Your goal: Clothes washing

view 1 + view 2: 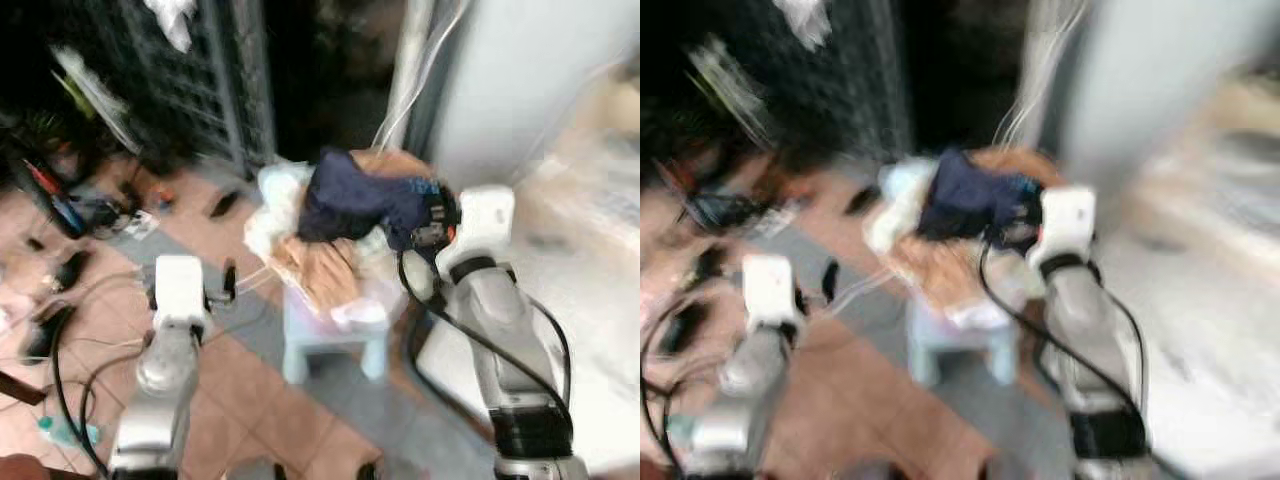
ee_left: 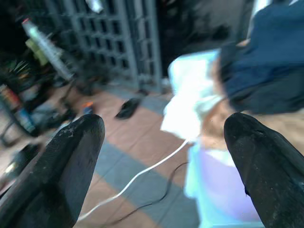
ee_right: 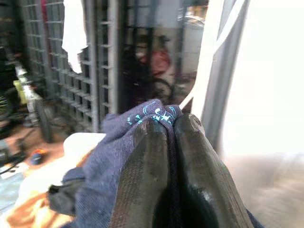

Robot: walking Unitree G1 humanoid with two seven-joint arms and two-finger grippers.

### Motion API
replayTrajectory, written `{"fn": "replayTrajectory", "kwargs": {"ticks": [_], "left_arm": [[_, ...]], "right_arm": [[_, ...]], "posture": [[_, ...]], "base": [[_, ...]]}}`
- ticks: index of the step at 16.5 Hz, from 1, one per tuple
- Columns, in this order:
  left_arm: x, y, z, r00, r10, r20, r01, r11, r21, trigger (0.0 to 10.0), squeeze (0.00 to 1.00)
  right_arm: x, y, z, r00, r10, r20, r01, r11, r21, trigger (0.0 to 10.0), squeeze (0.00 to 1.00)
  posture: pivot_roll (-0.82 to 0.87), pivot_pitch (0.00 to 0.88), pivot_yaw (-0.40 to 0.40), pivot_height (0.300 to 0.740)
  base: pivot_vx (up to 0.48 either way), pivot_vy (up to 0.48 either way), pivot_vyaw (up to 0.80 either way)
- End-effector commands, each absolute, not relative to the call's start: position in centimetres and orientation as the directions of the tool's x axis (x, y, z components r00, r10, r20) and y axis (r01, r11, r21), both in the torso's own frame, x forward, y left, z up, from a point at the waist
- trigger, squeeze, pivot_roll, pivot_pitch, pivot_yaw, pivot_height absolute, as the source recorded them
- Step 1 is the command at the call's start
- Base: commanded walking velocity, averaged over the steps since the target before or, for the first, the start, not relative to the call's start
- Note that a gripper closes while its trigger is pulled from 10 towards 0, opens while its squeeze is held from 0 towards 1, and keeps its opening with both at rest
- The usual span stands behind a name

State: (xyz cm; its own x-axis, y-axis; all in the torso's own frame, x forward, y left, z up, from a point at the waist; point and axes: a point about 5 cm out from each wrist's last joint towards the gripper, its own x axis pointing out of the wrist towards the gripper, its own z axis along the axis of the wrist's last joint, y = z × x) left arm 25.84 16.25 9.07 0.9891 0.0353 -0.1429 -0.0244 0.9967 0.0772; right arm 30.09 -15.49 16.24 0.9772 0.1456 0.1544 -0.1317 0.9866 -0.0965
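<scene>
Stool point(image 1: 335, 335): small, pale blue plastic; stood on a tiled floor point(image 1: 240, 400) of terracotta squares crossed by grey bands. Its seat is heaped with laundry.
Laundry heap: a navy garment point(image 1: 360, 200) is draped over the top; a tan cloth point(image 1: 320, 270) hangs over the front edge of the seat; a white cloth point(image 1: 272, 210) is bunched along the left edge.
Navy garment, detail: small turquoise star and moon prints are seen near the pinched fold in the right wrist view; the fabric is gathered upward at the right side of the heap.
Right gripper point(image 3: 166, 142): placed at the right edge of the heap; both black fingers are pressed together with a fold of the navy garment pinched between them.
Left gripper point(image 2: 164, 147): held in the air beside the left edge of the stool, apart from the heap; fingers point(image 2: 71, 166) are spread wide with nothing between them.
Cable point(image 2: 137, 175): white, trailed across the floor from the stool's left side.
Gate point(image 1: 215, 80): dark metal grille behind the stool; a white cloth is hung on it at the top.
Clutter point(image 1: 80, 210): tools and dark items are scattered on the floor at far left; blurred, not identifiable.
Appliance point(image 1: 530, 90): a white body is set to the right of the stool; blurred.
</scene>
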Motion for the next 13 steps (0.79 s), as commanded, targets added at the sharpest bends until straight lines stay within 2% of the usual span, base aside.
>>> {"fn": "replayTrajectory", "kwargs": {"ticks": [1, 4, 10, 13], "left_arm": [[25.79, 16.26, 9.33, 0.992, 0.017, -0.124, -0.009, 0.998, 0.069, 10.0, 0.00], [25.81, 16.22, 9.32, 0.993, 0.014, -0.121, -0.006, 0.998, 0.069, 10.0, 0.00], [25.87, 16.13, 9.09, 0.992, 0.015, -0.129, -0.006, 0.998, 0.063, 10.0, 0.00], [25.93, 16.18, 9.03, 0.991, 0.019, -0.133, -0.010, 0.998, 0.066, 10.0, 0.00]], "right_arm": [[30.28, -15.54, 16.81, 0.975, 0.133, 0.178, -0.115, 0.987, -0.109, 10.0, 0.00], [30.32, -15.96, 17.23, 0.974, 0.106, 0.202, -0.083, 0.989, -0.121, 10.0, 0.00], [30.48, -15.72, 17.25, 0.972, 0.114, 0.205, -0.090, 0.988, -0.125, 10.0, 0.00], [30.46, -15.49, 17.07, 0.972, 0.121, 0.201, -0.096, 0.987, -0.129, 10.0, 0.00]], "posture": [[-0.02, 0.000, 0.077, 0.740], [-0.03, 0.000, 0.076, 0.740], [-0.03, 0.000, 0.073, 0.740], [-0.03, 0.000, 0.075, 0.740]], "base": [[0.000, 0.000, -0.80], [0.000, -0.201, -0.80], [0.000, -0.462, -0.80], [0.000, 0.000, -0.80]]}}
